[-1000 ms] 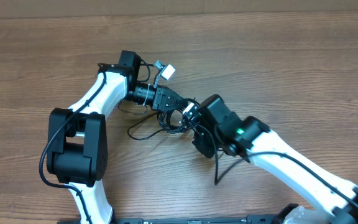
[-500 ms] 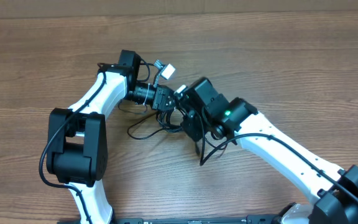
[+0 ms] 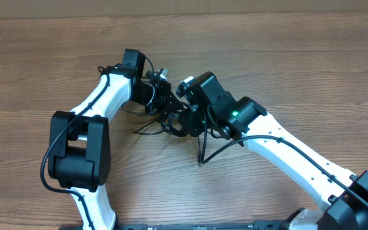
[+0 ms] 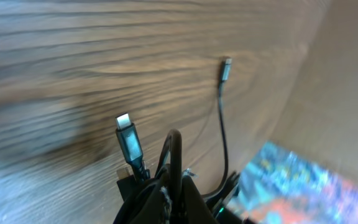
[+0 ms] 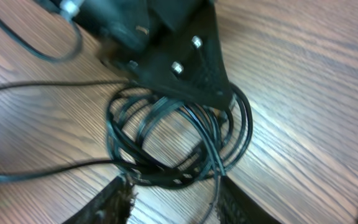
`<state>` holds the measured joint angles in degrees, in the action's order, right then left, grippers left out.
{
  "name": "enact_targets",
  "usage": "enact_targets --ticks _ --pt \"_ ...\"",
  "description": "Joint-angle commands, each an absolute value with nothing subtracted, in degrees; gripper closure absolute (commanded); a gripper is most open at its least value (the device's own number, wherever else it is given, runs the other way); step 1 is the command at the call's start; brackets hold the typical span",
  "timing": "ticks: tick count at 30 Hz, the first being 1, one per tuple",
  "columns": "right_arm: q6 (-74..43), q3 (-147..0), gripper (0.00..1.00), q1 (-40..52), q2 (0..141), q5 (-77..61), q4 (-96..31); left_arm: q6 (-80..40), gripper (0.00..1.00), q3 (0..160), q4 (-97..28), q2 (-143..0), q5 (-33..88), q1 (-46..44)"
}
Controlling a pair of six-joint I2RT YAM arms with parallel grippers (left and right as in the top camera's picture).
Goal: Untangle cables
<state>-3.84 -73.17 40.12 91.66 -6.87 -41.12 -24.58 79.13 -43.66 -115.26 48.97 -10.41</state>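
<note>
The cables are thin black cords, with a coiled bundle [image 3: 171,121] held above the table by my left gripper. The coil fills the right wrist view [image 5: 173,143]. My left gripper [image 3: 163,97] is shut on a black cable loop [image 4: 174,162]. A plug with a light tip [image 4: 126,127] sticks up beside its jaws, and another plug end [image 4: 226,67] lies on the wood farther off. My right gripper [image 5: 176,202] is open, its fingers on either side of the coil's near edge. In the overhead view it [image 3: 187,118] sits right next to the left gripper.
A loose black strand [image 3: 142,130] trails left from the coil. A thicker black wire [image 3: 204,150] hangs under the right arm. The left arm's base [image 3: 125,227] stands at the front left. The wooden table [image 3: 299,64] surrounds them.
My right gripper has moved up and left, closing in on the coil and the left gripper. The left gripper has turned.
</note>
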Motion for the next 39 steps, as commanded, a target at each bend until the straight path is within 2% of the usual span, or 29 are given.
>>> enact_targets --ticks 1,6,10,24,29,39 --pt "-6.04 -74.37 0.58 40.18 90.89 -9.41 -39.94 -36.23 0.96 79.85 -43.57 -115.87 44.86 -10.63" --pt "-6.0 -74.35 0.57 40.21 90.89 -11.9 -38.17 -41.63 0.96 79.85 -43.66 -115.87 36.77 -10.87" --pt "-6.0 -74.32 0.54 40.21 90.89 -12.01 -34.59 -41.87 0.96 79.85 -43.55 -115.87 36.88 -11.97" --pt "-5.21 -71.94 0.71 42.85 91.29 -15.57 -34.35 -42.04 0.96 79.85 -41.69 -115.87 36.67 -16.19" --pt "5.41 -71.94 0.75 46.5 93.01 -15.51 -38.06 -42.06 0.96 79.85 -41.71 -115.87 36.75 -16.19" --pt "13.82 -71.94 0.73 54.24 94.74 8.36 -40.1 -42.96 0.96 79.85 -46.13 -115.87 38.85 -16.08"
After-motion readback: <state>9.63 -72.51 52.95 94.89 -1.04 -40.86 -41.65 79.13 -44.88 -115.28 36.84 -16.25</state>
